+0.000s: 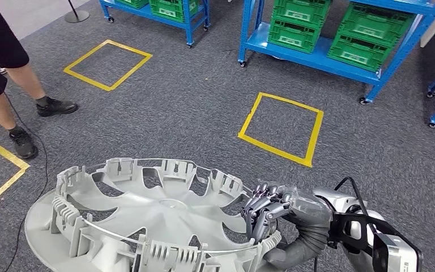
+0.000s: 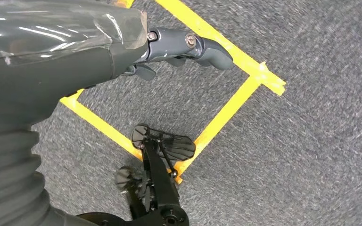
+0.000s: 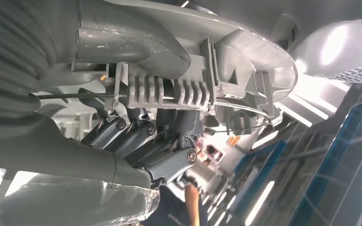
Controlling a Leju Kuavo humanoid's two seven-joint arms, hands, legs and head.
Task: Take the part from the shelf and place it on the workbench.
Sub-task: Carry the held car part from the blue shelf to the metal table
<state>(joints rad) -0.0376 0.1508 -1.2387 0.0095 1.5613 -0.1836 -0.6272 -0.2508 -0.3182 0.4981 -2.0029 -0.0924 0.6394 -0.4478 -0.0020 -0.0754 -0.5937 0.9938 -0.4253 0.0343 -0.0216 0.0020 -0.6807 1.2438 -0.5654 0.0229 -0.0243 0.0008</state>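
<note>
Carrying the part (image 1: 147,218), a big grey wheel cover with clips around its rim, the robot holds it low in front of its body, with the hollow back side turned up. The right hand (image 1: 269,212) has its fingers (image 3: 136,134) curled over the rim on one side only, and the right wrist view shows them closed tightly on the clip section. The left hand (image 2: 179,49) hangs above the grey carpet (image 1: 204,102) near a yellow tape square (image 2: 226,106); it holds nothing, and its fingers are open and nearly straight. In my judgement the part is already off the shelf and the step now is the transport to the workbench, which I do not see here. To do this well, the robot should keep the wrist steady, because a wide cover held at one edge can swing or slip. It should turn slowly and keep away from the blue shelves (image 1: 311,54) and from the person (image 1: 11,85) standing near. The grip should stay closed until the cover rests flat.
</note>
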